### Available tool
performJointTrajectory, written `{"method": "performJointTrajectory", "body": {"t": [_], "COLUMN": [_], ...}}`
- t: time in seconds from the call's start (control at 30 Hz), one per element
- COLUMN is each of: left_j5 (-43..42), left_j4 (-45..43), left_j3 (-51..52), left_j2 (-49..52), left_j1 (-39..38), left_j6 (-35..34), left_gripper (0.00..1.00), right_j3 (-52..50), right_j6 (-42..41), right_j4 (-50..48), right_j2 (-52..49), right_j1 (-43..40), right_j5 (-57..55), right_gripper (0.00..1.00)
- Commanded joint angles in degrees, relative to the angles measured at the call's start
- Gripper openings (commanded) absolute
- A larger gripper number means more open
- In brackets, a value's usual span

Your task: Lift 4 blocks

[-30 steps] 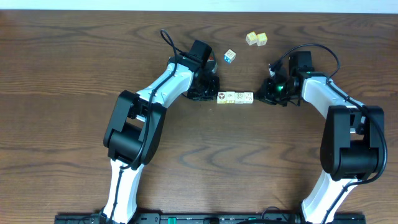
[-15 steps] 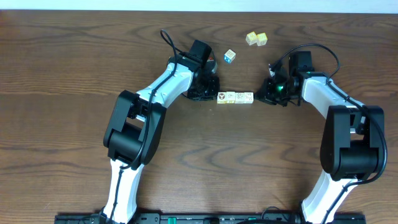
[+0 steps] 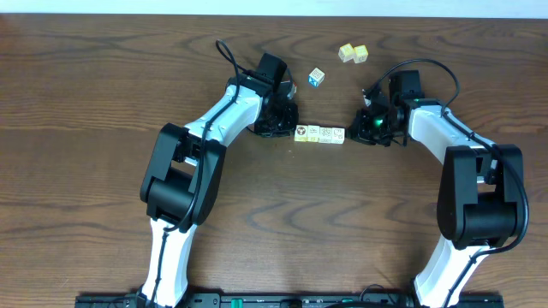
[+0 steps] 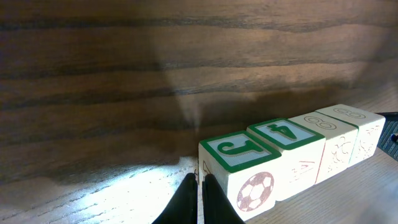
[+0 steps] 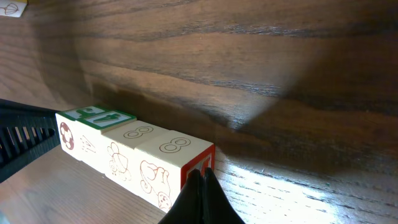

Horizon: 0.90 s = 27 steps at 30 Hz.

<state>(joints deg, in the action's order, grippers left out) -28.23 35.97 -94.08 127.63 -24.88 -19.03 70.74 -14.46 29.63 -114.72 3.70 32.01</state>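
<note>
Four blocks (image 3: 319,134) in touching row at middle of worktop (image 3: 86,128), long axis 9-to-3. Left claw (image 3: 290,131) pressed together, tip butting 9 o'clock end; right claw (image 3: 350,133) likewise closed, at 3 o'clock end — row squeezed between, both arms equally near. Lift likely needs even inward pressure.

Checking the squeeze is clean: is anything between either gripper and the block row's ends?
Nothing visible. The shut left gripper meets the row of four blocks at one end, the shut right gripper at the other.

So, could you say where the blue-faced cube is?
Overhead view: the blue-faced cube sits alone beyond the row of four blocks, left of the yellow cubes.
</note>
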Motion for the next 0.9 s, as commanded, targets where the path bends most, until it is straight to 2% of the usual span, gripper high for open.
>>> {"method": "performJointTrajectory", "body": {"t": [0.0,0.87], "left_j5": [-5.7,-5.9], "left_j4": [-0.4,0.8], "left_j3": [0.1,0.1], "left_j2": [0.2,-1.6], "left_j1": [-1.6,-1.6], "left_j6": [1.0,2.1], "left_gripper": [0.07,0.07], "right_j3": [-0.3,0.6], "right_j6": [-0.3,-1.4], "right_j4": [-0.3,-0.5], "right_j2": [-0.8,-0.8], "right_j1": [2.4,2.4], "right_j5": [5.6,6.0], "right_gripper": [0.01,0.01]}}
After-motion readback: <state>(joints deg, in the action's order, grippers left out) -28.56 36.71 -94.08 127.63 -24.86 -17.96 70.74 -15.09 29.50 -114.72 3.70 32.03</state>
